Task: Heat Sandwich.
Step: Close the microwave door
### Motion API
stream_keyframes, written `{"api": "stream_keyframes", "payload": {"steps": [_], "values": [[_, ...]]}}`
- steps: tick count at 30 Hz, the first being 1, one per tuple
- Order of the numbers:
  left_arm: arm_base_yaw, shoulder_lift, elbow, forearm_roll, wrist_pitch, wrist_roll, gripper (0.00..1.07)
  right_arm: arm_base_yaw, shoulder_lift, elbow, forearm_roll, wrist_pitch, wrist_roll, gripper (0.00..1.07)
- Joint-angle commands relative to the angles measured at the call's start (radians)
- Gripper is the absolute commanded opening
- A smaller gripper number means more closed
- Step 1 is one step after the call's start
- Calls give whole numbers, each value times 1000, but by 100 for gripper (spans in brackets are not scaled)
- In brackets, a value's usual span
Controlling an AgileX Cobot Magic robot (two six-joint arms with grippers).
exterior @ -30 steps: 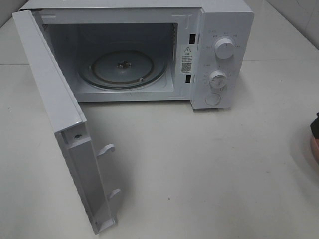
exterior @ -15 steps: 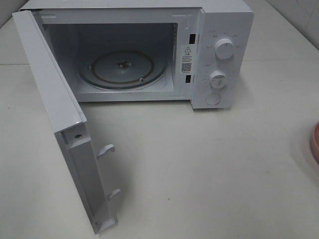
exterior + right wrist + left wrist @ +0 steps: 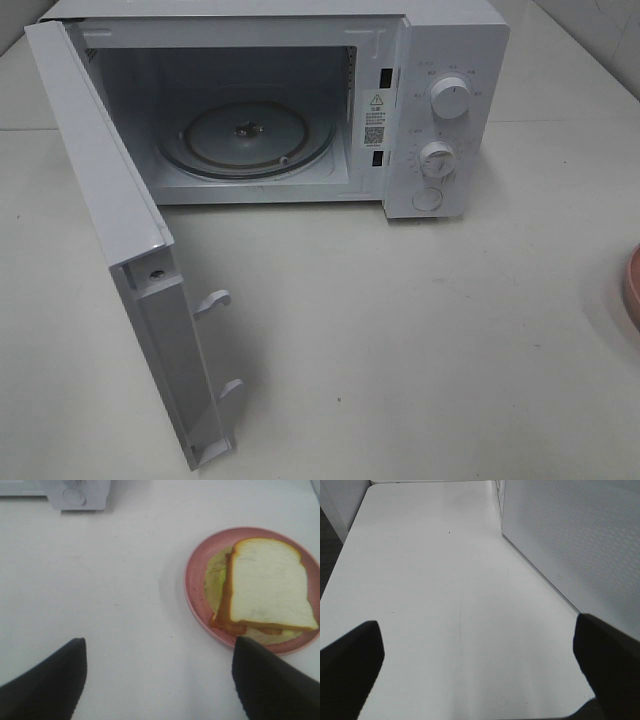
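Table (image 3: pixel 400 330) — white, and I am seeing it bearing everything in all three views.

Microwave (image 3: pixel 440 60) — sitting at the far side of the table; its door (image 3: pixel 110 200) is standing wide open on the left arm's side, and the glass turntable (image 3: pixel 245 140) is lying bare inside. Two dials are showing on the control panel.

Pink plate (image 3: pixel 197 587) — resting on the table on the right arm's side, well apart from the microwave; in the high view I am catching only a sliver of its rim at the right edge.

Sandwich (image 3: pixel 267 585) — lying flat on the plate, a white bread slice on top, brown crust and pale-green filling showing along its side. Its long axis is running roughly away from the wrist camera.

Right gripper (image 3: pixel 159 680) — jaws spread wide, holding nothing, hovering just short of the plate. I am judging this arm the nearer; the sandwich is lying ahead of the fingers and off toward one of them, not centred.

Left gripper (image 3: pixel 477 665) — jaws likewise spread, empty, looking along the microwave's open door.
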Motion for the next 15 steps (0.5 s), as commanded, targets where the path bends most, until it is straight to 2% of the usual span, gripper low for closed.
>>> {"api": "stream_keyframes", "payload": {"steps": [1,8,15], "values": [[-1,-16,2,-2,-13,-6,98,-56,-69,14,6,-4,-17,76],[-1,-16,2,-2,-13,-6,98,-140,-199,16,6,-15,-24,76],[-1,-16,2,-2,-13,-6,98,-165,-288,32,31,41,-93,76]]}}
